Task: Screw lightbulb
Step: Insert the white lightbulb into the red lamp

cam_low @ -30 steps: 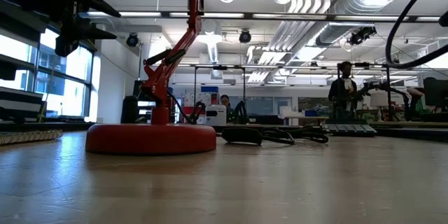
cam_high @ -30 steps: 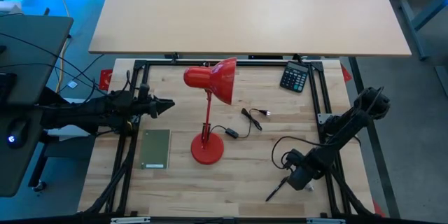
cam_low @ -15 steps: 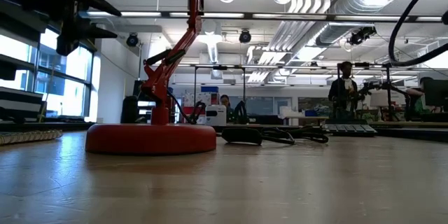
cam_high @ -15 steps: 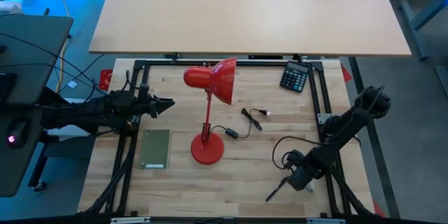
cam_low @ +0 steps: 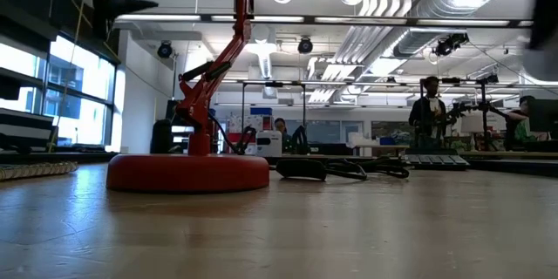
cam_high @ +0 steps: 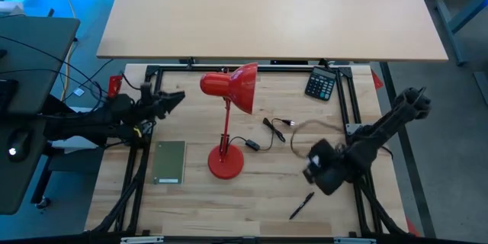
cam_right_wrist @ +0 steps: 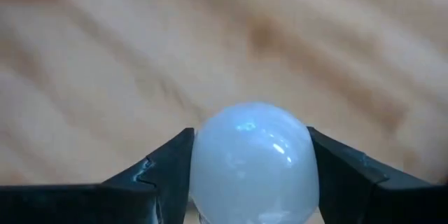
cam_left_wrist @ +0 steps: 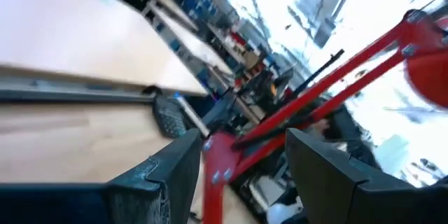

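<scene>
Between the right gripper (cam_right_wrist: 248, 175) fingers (cam_right_wrist: 157, 175) sits the lightbulb (cam_right_wrist: 253, 157), a smooth glossy white globe; its narrow base is cut off below the frame, and from above it hides under the blurred gripper (cam_high: 319, 169). Those jaws are clamped on it. Since a second ago the right arm has lifted off the wooden worktop (cam_high: 191, 207), leaving the black pen (cam_high: 300, 205) lying alone. Over at the left, the left gripper (cam_high: 172, 99) has swung up, jaws half open and holding nothing, beside the red desk lamp (cam_high: 229, 88)
</scene>
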### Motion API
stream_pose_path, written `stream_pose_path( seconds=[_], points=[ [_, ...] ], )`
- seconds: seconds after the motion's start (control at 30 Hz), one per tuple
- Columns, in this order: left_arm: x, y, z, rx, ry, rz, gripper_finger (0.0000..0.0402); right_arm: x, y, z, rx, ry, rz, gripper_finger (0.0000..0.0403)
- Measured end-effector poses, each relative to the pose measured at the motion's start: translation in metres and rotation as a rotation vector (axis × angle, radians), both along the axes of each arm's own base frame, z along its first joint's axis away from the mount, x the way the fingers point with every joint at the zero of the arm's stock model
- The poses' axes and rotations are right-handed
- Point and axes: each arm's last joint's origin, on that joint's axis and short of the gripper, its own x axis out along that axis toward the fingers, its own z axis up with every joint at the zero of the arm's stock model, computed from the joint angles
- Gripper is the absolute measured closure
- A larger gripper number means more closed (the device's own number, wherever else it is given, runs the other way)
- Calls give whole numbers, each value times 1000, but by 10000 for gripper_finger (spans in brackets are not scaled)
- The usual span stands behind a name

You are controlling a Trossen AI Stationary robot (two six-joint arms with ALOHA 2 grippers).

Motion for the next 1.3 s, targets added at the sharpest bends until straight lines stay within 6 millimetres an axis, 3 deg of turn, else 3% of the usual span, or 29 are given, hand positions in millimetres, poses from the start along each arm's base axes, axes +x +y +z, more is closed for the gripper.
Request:
stream_pose_path(
  seconds=[0.27, 0.43, 0.63, 0.83, 1.13, 1.3],
  points=[
    [24, 0, 33, 228, 190, -23, 202, 23, -55, 61, -289, -486, -332, 174],
    [42, 1, 61, 367, 212, 0, 202, 28, -73, 87, -443, -809, -535, 174],
    [53, 2, 84, 390, 88, 28, 202, 41, -69, 96, -473, -983, -640, 174],
    [57, 2, 89, 390, 20, 42, 202, 44, -60, 103, -513, -1158, -768, 171],
    [58, 3, 93, 329, -54, 66, 202, 38, -49, 105, -498, -1153, -712, 174],
    [56, 4, 97, 326, -91, 110, 202, 41, -53, 123, -498, -1159, -735, 173]
  ],
)
